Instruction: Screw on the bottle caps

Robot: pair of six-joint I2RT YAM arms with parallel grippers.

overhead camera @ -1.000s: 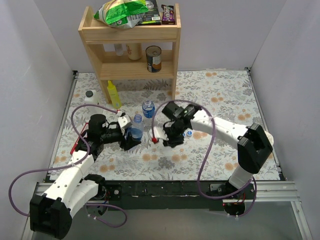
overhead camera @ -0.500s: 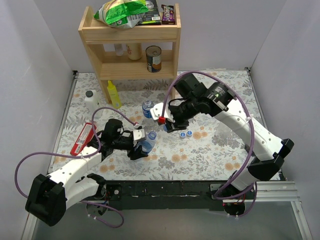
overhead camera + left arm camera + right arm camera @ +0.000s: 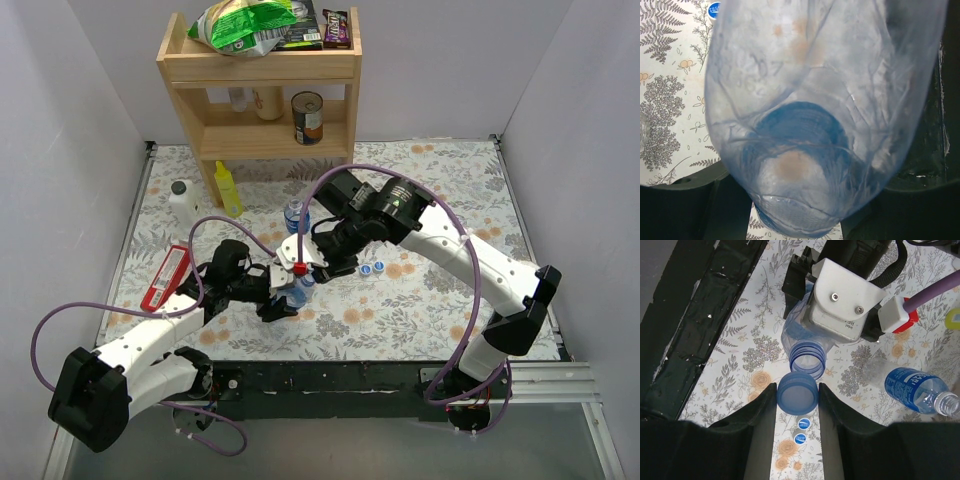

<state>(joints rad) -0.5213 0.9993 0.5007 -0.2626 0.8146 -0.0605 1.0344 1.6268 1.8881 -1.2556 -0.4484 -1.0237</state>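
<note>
- The left gripper (image 3: 284, 298) is clenched around a clear bottle (image 3: 795, 332), tilted; it should brace against the twist.
- The right gripper (image 3: 796, 390) is grasping a blue cap (image 3: 797, 396) just beside the open neck (image 3: 807, 359); square it over the threads, then press lightly while turning.

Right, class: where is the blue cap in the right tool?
In the right wrist view, the small round blue plastic cap is pinched in the right tool, centre frame, just below the open neck of the clear plastic bottle.

Bright even light, soft shadows, near bottle (image 3: 805, 115) blurred
</note>
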